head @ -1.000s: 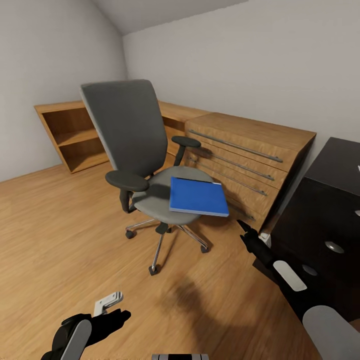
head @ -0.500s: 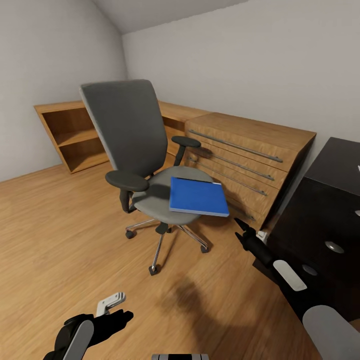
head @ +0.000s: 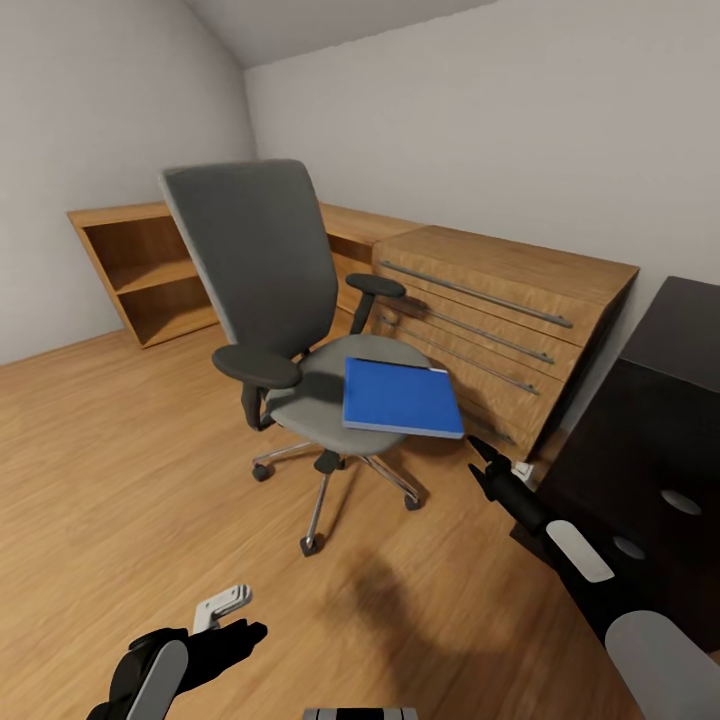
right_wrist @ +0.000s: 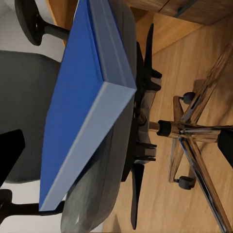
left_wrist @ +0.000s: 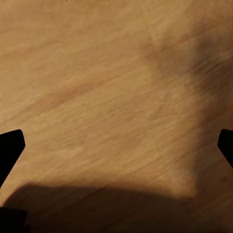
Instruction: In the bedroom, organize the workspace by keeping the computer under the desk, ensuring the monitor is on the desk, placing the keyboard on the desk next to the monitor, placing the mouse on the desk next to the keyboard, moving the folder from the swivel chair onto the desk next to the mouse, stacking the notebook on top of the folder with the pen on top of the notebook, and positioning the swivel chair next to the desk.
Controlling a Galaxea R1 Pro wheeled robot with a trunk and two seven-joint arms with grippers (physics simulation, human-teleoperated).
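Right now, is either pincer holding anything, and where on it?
Nothing held. Both are open: the left pincer is over bare floor, the right pincer short of the folder lying on the chair.

Light wood floor (left_wrist: 116,97) with slanting grain across the frame, 2 black fingertips (left_wrist: 9,150) of the left pincer (left_wrist: 116,150) poking in at opposite edges and standing wide apart over bare boards, a dark shadow (left_wrist: 97,208) pooled along the lower edge.
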